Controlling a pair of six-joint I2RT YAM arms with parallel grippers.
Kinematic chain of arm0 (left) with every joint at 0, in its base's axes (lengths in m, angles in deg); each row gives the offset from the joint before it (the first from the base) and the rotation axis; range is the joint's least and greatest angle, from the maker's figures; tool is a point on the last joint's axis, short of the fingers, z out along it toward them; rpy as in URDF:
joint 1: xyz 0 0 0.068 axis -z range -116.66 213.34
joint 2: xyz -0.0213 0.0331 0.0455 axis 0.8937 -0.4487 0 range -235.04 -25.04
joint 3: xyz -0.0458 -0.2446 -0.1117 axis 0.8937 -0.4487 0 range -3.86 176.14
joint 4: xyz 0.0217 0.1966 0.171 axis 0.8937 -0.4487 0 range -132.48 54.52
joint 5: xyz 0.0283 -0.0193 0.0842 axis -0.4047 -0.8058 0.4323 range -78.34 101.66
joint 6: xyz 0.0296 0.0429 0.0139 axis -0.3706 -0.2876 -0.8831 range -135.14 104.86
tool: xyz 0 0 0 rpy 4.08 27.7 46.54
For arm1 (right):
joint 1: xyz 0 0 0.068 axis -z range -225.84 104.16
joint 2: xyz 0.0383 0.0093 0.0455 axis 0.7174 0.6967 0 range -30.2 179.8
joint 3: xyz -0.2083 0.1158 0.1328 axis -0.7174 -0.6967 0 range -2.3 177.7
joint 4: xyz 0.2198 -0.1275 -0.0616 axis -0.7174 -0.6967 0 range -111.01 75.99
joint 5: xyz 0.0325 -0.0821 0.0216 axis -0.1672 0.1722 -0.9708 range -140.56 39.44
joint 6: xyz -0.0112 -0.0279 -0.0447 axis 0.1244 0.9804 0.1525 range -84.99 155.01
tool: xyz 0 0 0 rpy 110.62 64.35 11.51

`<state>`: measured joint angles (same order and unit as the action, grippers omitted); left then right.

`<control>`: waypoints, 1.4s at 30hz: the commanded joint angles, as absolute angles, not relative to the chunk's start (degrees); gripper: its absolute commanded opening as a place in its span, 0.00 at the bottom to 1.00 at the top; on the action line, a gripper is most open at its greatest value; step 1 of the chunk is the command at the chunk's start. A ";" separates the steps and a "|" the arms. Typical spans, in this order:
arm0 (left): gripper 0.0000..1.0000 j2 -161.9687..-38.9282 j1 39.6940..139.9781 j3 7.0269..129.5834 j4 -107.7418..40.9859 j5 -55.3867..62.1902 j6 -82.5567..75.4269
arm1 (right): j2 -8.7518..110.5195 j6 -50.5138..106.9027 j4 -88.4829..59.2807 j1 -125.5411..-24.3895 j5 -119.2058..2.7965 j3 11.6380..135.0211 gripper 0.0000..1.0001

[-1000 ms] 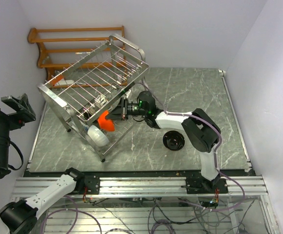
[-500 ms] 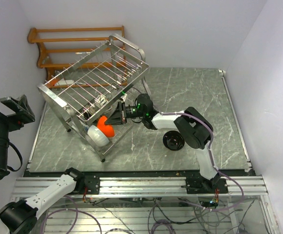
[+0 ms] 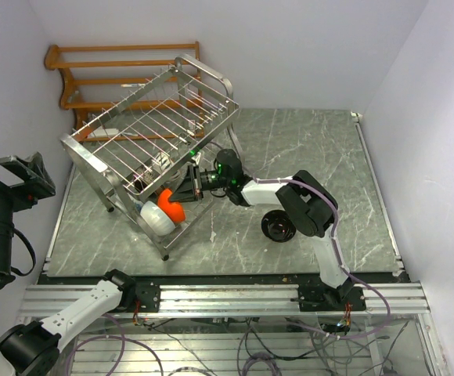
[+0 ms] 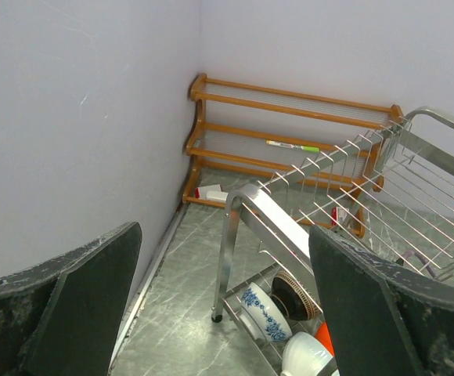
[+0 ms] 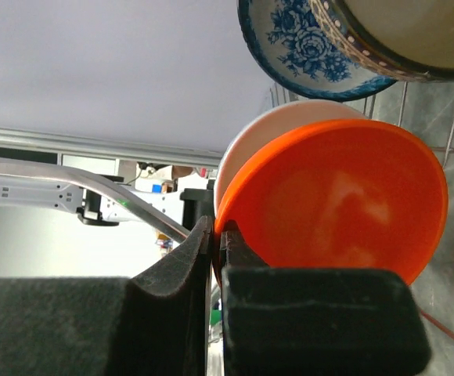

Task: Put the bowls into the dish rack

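Observation:
The silver wire dish rack [image 3: 102, 153] stands tilted at the back left; its frame also shows in the left wrist view [image 4: 246, 205]. On its lower tier stand the blue-and-white bowl [image 4: 262, 312], the tan-brown bowl [image 4: 293, 291] and the white bowl [image 3: 155, 220], all on edge. My right gripper [image 3: 188, 189] reaches into the lower tier, shut on the rim of the orange-red bowl [image 3: 171, 206]. In the right wrist view the gripper [image 5: 217, 235] pinches the orange-red bowl [image 5: 336, 204], which rests against the white bowl [image 5: 254, 145]. My left gripper [image 3: 25, 174] is open and empty, off the table's left edge.
A brown wooden slatted rack [image 3: 117, 78] stands against the back wall behind the silver rack. A black round object [image 3: 278, 225] lies on the table under my right arm. Walls close in on the left, back and right.
My right gripper has lowered the orange-red bowl slightly into the lower tier, up against the white bowl. The left arm has barely moved.

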<state>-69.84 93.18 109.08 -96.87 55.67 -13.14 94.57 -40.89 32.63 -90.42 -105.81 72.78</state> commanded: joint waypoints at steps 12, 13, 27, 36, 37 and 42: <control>0.99 -70.46 93.55 109.44 -96.05 57.01 -13.74 | 97.35 -22.06 8.22 -89.30 -105.69 81.85 0.18; 0.99 -70.36 93.57 109.35 -96.04 57.08 -13.78 | 97.23 -20.49 5.86 -89.27 -105.43 82.64 0.23; 0.99 -69.86 93.57 107.94 -94.93 56.39 -13.74 | 91.03 -19.64 4.46 -89.23 -103.19 80.69 0.41; 0.99 -69.78 93.57 107.93 -94.84 55.78 -13.61 | 85.84 -20.07 4.43 -89.29 -100.23 77.45 0.45; 0.99 -69.72 93.62 107.93 -94.81 55.64 -13.57 | 84.15 -19.85 3.92 -89.28 -99.62 76.89 0.45; 0.99 -69.82 93.60 108.09 -94.72 55.05 -13.31 | 78.86 -18.03 0.54 -89.26 -95.15 72.12 0.45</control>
<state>-69.84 93.18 108.12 -96.36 56.17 -13.21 83.86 -19.99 3.43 -89.43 -99.71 75.25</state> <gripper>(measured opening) 0.991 0.448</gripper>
